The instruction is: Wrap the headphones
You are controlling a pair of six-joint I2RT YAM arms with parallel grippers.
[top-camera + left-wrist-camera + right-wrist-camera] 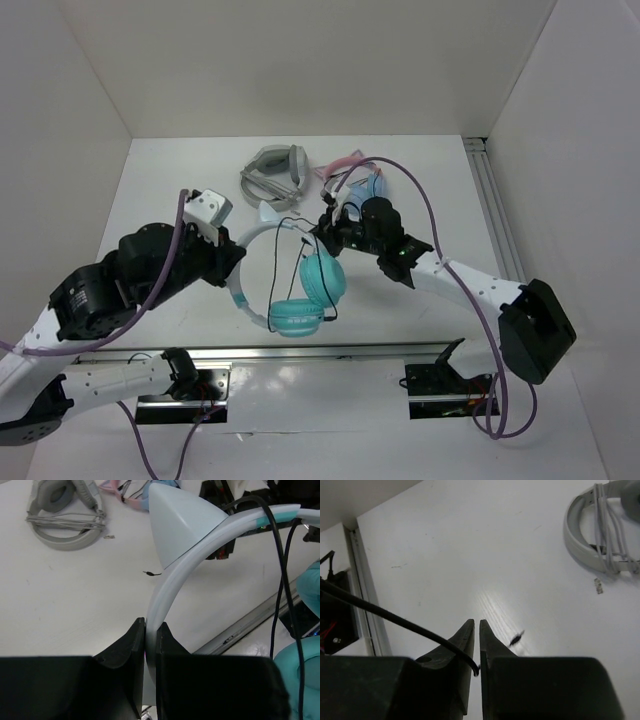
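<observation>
– Headphones [322,280] first, please: where are they?
– They are in the air above the table [180,190], between the two arms. The two teal ear cups [296,318] are on the near side, one just beside the other. The pale headband [167,587] makes an arc toward the left arm, and one cat ear [180,525] stands on the band.
– And the cable?
– The thin black cable [395,616] hangs in loose loops across the arc of the band and passes over the ear cups.
– How is the left gripper?
– The left gripper [151,626] is closed tight on the headband, on the part below the cat ear. The band rises from between its fingers.
– The right one?
– The right gripper [476,626] is at the far end of the band in the overhead view. Its jaws are narrow, with only a thin slit between them. The cable runs into this slit, low down. Whether it is pinched or only lies there, I cannot tell.
– What else is around?
– Grey headphones [272,172], with a cord wound around their band, lie farther back, well apart. Pink-banded headphones [343,160] are beside them, partly behind the right arm. A small black scrap [516,638] lies on the table near the right fingers. A metal rail [300,352] runs along the near edge.
</observation>
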